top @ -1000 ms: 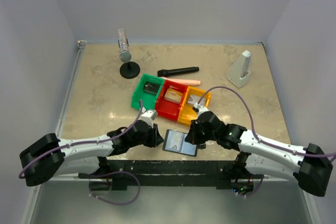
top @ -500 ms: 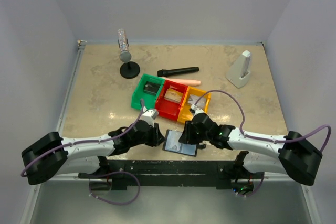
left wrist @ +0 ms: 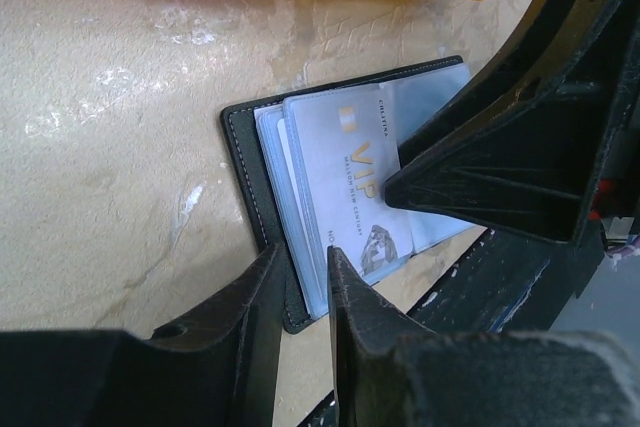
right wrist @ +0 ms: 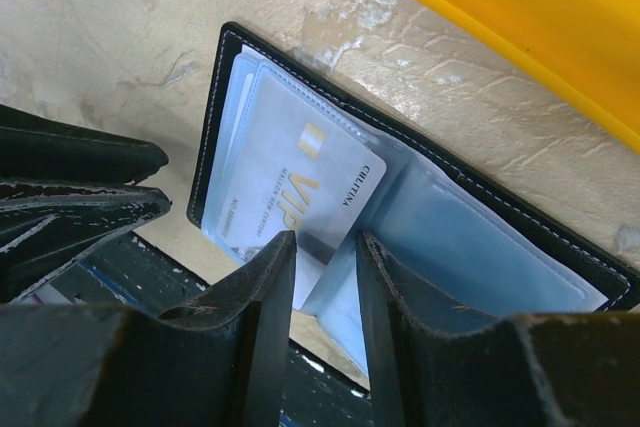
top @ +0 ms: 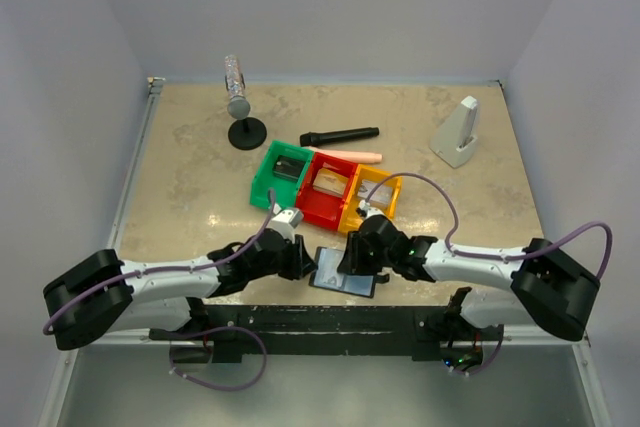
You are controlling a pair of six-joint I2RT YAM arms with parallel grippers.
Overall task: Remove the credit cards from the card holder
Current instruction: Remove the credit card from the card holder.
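Observation:
The card holder (top: pixel 343 273) lies open at the table's near edge, black outside and bluish inside. It also shows in the left wrist view (left wrist: pixel 247 167) and the right wrist view (right wrist: pixel 213 127). A pale VIP card (left wrist: pixel 350 182) lies in its clear sleeves, also seen in the right wrist view (right wrist: pixel 300 172). My left gripper (left wrist: pixel 305 265) is nearly closed, and the holder's left corner sits between its fingertips. My right gripper (right wrist: pixel 325 247) is low over the holder's middle. Its jaws stand a narrow gap apart, astride the card's corner and a sleeve.
Green (top: pixel 278 175), red (top: pixel 325 195) and yellow (top: pixel 372 197) bins stand just behind the holder. A black stick (top: pixel 340 135) and a pink object (top: pixel 352 155) lie further back. A stand with a bottle (top: pixel 240 107) is at the back left and a white wedge (top: pixel 458 133) at the back right.
My right gripper has moved down and a little left, from over the holder's right part to low over its middle. The left gripper and the holder have hardly moved.

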